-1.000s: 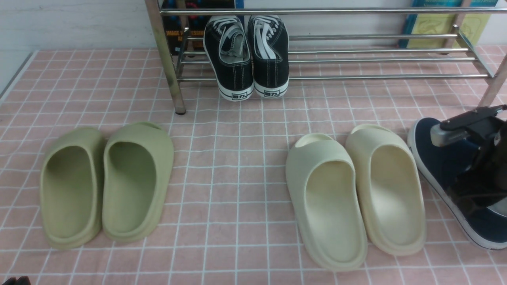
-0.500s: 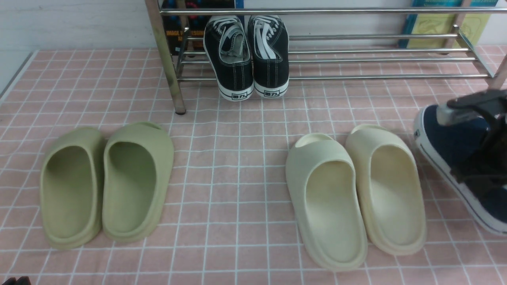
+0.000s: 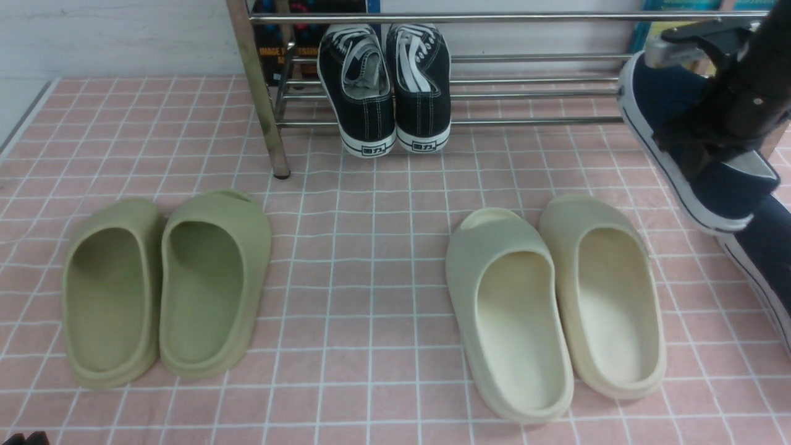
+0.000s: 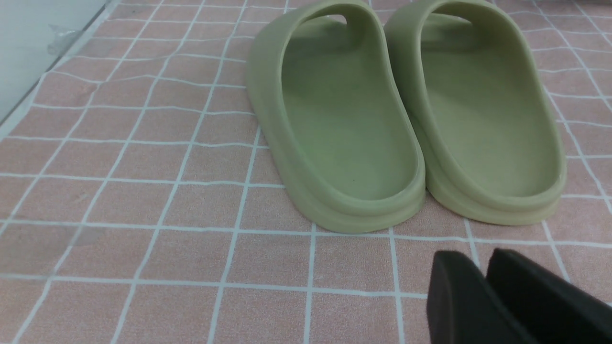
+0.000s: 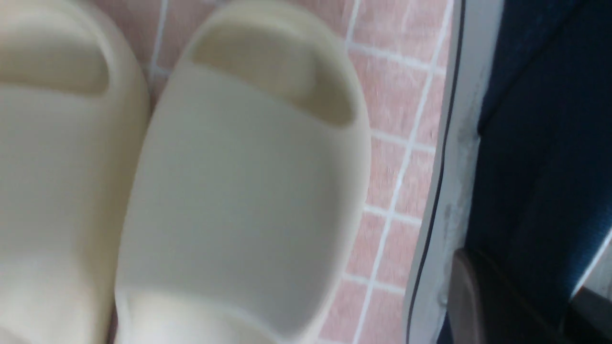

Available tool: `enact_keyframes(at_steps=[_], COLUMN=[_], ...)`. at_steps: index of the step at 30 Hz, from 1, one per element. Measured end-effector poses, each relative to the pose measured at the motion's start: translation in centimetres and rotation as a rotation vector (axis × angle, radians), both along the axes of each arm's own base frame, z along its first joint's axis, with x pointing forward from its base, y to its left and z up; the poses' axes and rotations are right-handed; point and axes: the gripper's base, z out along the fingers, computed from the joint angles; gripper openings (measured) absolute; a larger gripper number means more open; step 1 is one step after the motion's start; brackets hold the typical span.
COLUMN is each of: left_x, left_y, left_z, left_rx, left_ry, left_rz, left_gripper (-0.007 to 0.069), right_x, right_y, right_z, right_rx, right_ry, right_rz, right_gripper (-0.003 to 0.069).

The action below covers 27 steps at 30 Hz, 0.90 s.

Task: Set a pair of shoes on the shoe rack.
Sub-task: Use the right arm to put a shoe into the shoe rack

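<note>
My right gripper (image 3: 695,145) is shut on one navy slip-on shoe (image 3: 655,105) with a white sole. It holds the shoe in the air, toe away from me, in front of the right end of the chrome shoe rack (image 3: 525,94). In the right wrist view, the gripper (image 5: 530,306) clamps the navy canvas side (image 5: 540,143). The second navy shoe (image 3: 766,259) lies on the floor at the right edge, partly cut off. My left gripper (image 4: 478,258) is partly open and empty, low over the floor near the green slides.
Black lace-up sneakers (image 3: 383,86) stand on the rack's left part. Green slides (image 3: 167,284) lie front left, also in the left wrist view (image 4: 406,119). Cream slides (image 3: 556,303) lie front right, below the held shoe (image 5: 239,181). The floor is pink tile.
My right gripper has lifted the navy shoe off the floor and carried it up and back toward the rack. The second navy shoe now shows beneath it. The left arm has not moved.
</note>
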Motion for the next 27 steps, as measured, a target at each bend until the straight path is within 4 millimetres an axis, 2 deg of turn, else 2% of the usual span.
enact_keyframes(at_steps=[6,8,12,18,26,27], left_x=[0.0,0.0,0.0,0.0,0.0,0.0], left_y=[0.0,0.0,0.0,0.0,0.0,0.0], left_z=[0.0,0.0,0.0,0.0,0.0,0.0], left_rx=[0.000,0.000,0.000,0.000,0.000,0.000], left_ry=[0.000,0.000,0.000,0.000,0.000,0.000], left_rz=[0.000,0.000,0.000,0.000,0.000,0.000], left_gripper=[0.0129,0.0129,0.0129,0.0139,0.0146,0.0147], right_x=[4.4,6.5,8.4,9.9,10.4,10.5], right_y=[0.7,1.0,1.2,1.3,1.4,1.4], right_z=[-1.1,-1.1,-1.0,-1.3,-1.2,-1.2], right_rx=[0.038,0.055,0.064,0.071,0.078,0.079], right_ry=[-0.030,-0.077,-0.138,-0.201,-0.251,-0.262], right_rz=[0.002,0.005,0.009,0.010,0.005,0.004], right_gripper=[0.0021,0.0021,0.0021,0.0021,0.0034,0.0053])
